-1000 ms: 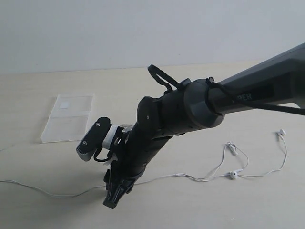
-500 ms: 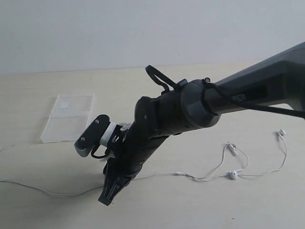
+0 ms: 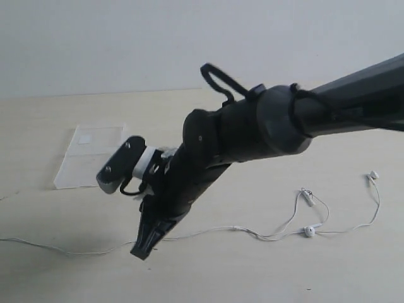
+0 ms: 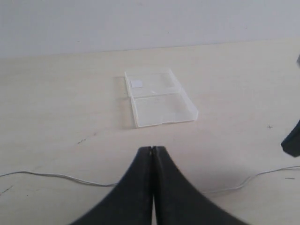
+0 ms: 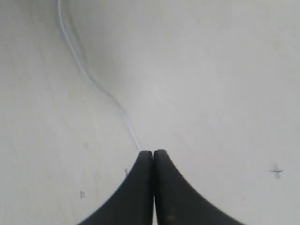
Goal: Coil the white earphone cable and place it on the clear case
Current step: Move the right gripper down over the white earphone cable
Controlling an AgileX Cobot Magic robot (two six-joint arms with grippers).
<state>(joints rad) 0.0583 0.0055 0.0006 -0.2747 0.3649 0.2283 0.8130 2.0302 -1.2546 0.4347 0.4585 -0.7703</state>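
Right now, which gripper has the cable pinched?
Neither gripper: the right one is closed on nothing, and the white cable passes beneath its tips. The left gripper is closed on nothing too.

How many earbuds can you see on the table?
2. The near earbud lies by loops of the white earphone cable, right of the right arm; the far earbud lies toward the picture's right edge. The arm may hide some cable.
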